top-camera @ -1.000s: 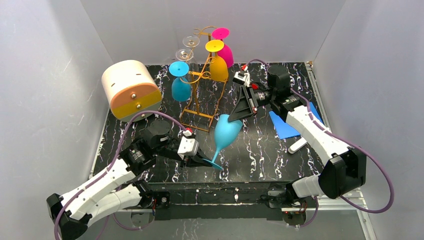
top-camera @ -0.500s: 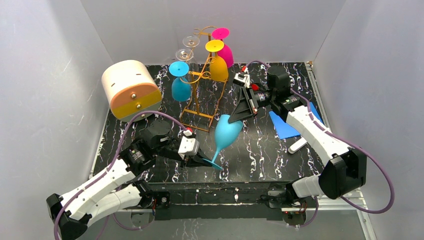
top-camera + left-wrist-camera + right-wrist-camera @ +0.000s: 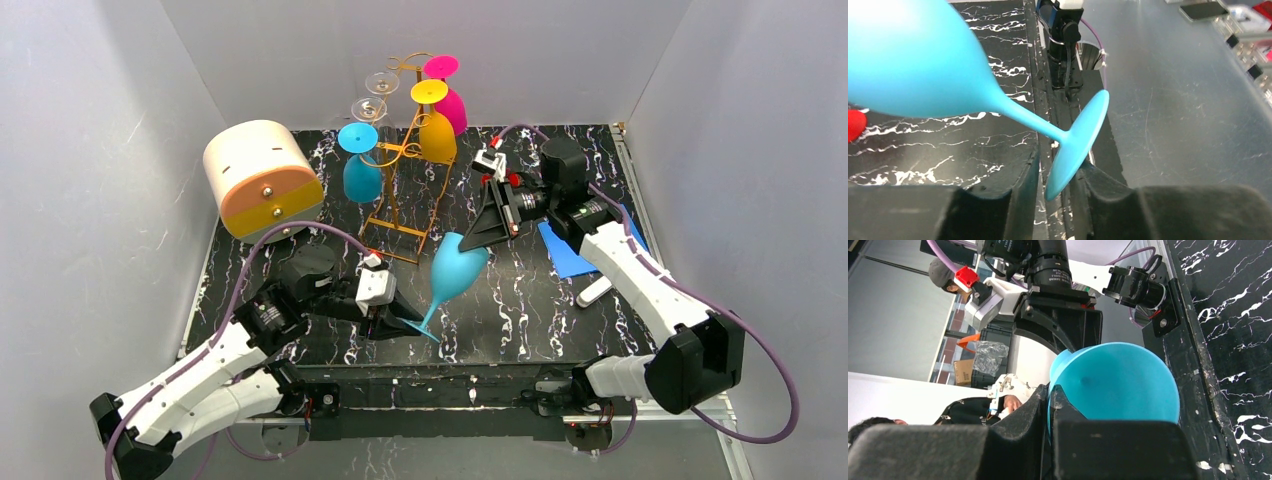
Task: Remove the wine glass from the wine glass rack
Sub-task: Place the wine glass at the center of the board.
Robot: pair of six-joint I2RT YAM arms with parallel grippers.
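So the glass is off the rack. It's tilted over the middle of the table, just on the near side of the rack's base. The bowl points up toward the far right and the foot points down toward the near left.

The right arm runs from the near right corner up the right side, then folds back to the left. The right gripper points down and left, and its fingers are pinched tight on the bowl's rim, one inside and one outside.

The left arm lies low along the near left with its wrist pointing right, and the left gripper is at the foot. On the wrist cam the foot sits edge-on between the fingers. It leans on one with a sliver of gap at the other, so the jaws are narrow but not clamped, as far as I can make out.

The rack stands at the far middle with a blue glass, a yellow glass and a pink glass hanging upside down on it. A cream-and-orange box sits to its left.
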